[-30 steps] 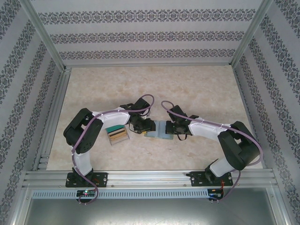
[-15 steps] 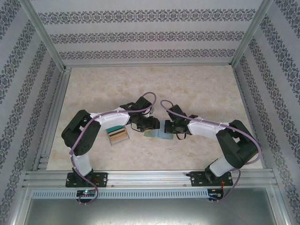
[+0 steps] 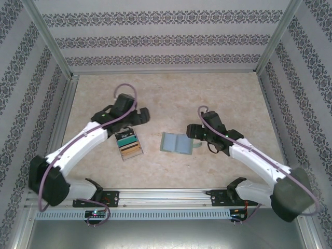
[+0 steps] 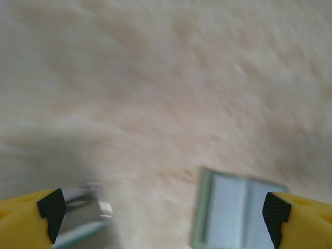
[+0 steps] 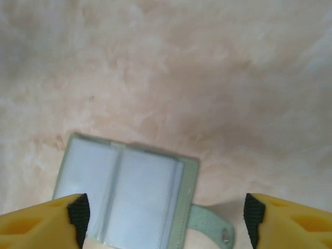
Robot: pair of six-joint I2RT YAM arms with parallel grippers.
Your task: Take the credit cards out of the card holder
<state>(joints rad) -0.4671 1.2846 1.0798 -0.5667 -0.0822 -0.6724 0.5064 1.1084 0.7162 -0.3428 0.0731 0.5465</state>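
the card holder [image 5: 124, 192] lies open and flat on the table [image 3: 218, 98], between my arms. it looks light, thin, floppy and probably slick, so i'd pinch a leaf edge or the tab [image 5: 210, 228]. left gripper [image 4: 163, 210] and right gripper [image 5: 166, 209] are both spread wide and empty.

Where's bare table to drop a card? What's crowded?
Free: far half of the table, from the left tool and right tool to the back wall; near strip between card holder and front rail. Crowded: centre, card tray beside card holder, tools close by.
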